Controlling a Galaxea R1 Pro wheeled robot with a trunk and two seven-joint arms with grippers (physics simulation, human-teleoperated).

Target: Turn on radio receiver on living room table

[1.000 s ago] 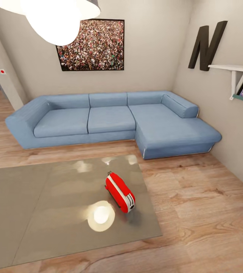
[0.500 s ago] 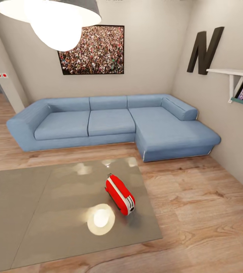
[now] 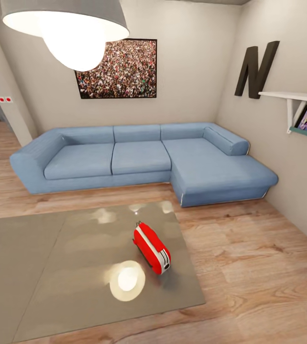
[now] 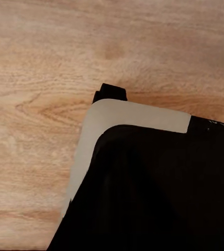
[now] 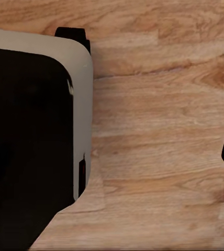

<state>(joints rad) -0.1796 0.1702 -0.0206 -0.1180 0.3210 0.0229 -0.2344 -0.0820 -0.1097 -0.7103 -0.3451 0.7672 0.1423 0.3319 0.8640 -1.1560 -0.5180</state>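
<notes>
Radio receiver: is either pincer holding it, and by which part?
Nothing holds it. The radio receiver lies free on the table, with no pincer near it in the head view.

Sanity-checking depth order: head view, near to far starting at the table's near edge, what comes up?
table → radio receiver → strip of wood floor → blue sofa → crowd photo on the back wall.

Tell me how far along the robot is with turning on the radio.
Done: it is in the living room, with the radio receiver in head view on the table. In hand: nothing; the wrist views look down at wood floor beside the robot's base. Left: reach the radio and switch it on.
</notes>
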